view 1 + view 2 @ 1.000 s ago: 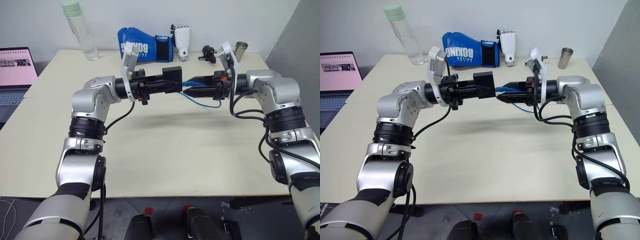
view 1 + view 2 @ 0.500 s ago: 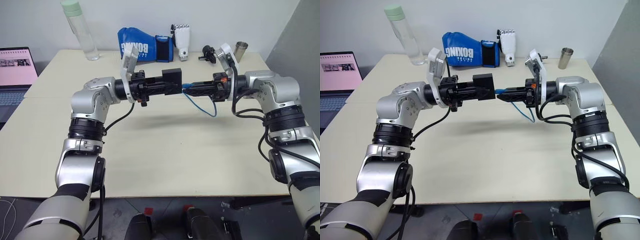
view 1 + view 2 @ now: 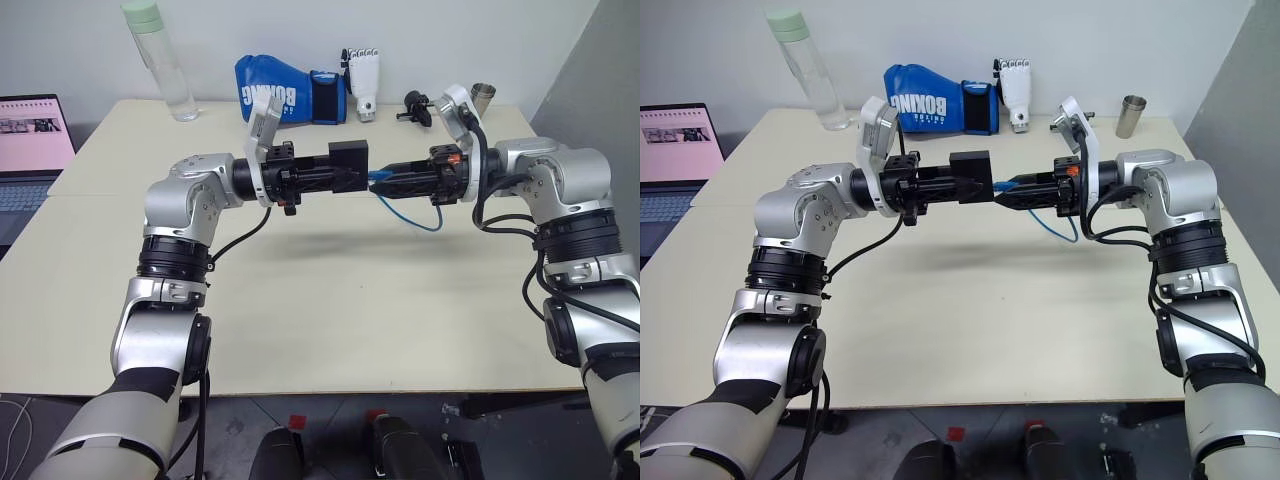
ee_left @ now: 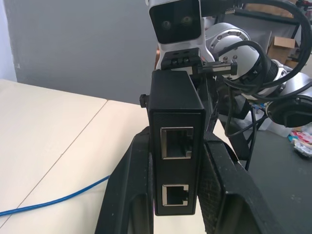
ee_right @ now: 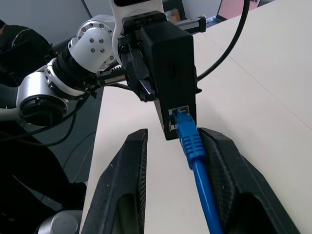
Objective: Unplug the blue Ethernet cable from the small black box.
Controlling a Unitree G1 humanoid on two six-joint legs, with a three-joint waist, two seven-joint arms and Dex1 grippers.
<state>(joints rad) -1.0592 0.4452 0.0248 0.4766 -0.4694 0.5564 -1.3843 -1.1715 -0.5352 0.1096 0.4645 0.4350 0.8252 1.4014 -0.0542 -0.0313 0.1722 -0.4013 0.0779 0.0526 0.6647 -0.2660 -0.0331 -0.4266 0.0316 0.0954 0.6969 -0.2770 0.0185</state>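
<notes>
Above the middle of the table point(image 3: 300, 320), our left gripper point(image 3: 340, 178) is clamped on the small black box point(image 3: 350, 160). At its 3 o'clock, the blue Ethernet cable point(image 5: 192, 141) is plugged into the box's port, running between the fingers point(image 5: 229, 165) of our right gripper point(image 3: 385, 183), which stand narrowly apart. Beyond, at 12 o'clock, lie a blue boxing glove point(image 3: 285, 92) and a clear bottle point(image 3: 160, 60).

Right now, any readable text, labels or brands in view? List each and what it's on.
"BOXING" on the blue boxing glove, white capitals, with a smaller line beneath too small to read.
Laptop screen at the table's left edge: content too small to read.
The small black box and the blue Ethernet cable: no markings visible.
</notes>
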